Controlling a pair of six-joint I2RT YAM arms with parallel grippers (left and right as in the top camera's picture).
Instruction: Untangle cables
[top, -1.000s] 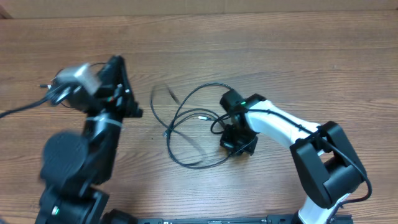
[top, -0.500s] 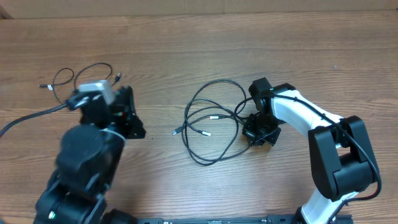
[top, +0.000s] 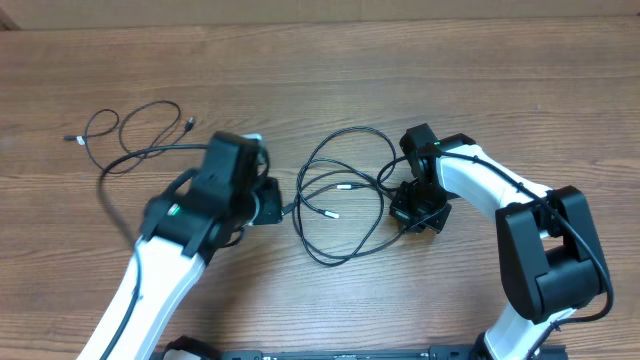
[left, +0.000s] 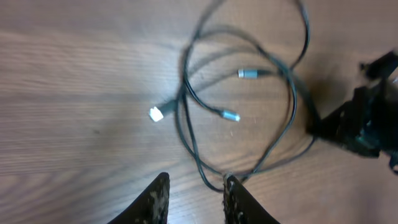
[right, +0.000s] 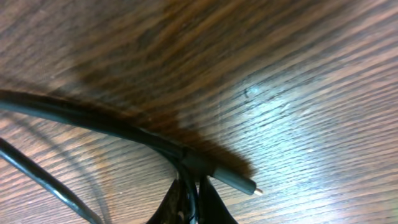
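Apparently three thin black cables

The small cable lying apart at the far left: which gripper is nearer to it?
Left. The left gripper is a little right of the small cable; the right gripper is farther right, past the looped cables, fingers shut on them.
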